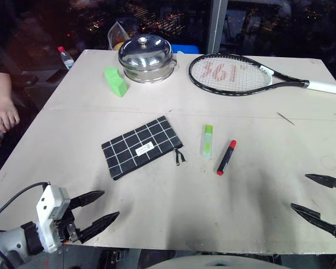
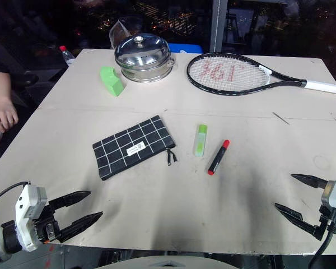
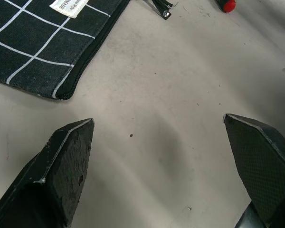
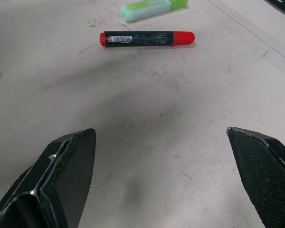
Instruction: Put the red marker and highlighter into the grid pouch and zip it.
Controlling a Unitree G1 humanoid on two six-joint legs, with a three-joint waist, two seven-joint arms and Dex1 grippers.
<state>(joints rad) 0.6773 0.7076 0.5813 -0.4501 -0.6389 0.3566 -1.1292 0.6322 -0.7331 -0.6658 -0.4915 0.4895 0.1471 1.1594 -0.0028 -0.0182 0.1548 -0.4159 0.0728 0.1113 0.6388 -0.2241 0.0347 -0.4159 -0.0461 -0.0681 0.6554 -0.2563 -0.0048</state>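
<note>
Nothing of the task looks done yet. At the table's near left corner the left gripper (image 1: 99,207) hangs with its fingers spread and empty, well short of the grid pouch (image 1: 141,147). The pouch lies flat near the middle of the table (image 1: 157,202); its zipper seems shut, though that is hard to make out. Just to the right of the zipper pull lies the highlighter (image 1: 206,140), then the red marker (image 1: 226,157), both loose on the tabletop. At the near right edge the right gripper (image 1: 318,196) is likewise spread and empty. Opening, loading and zipping all remain.
</note>
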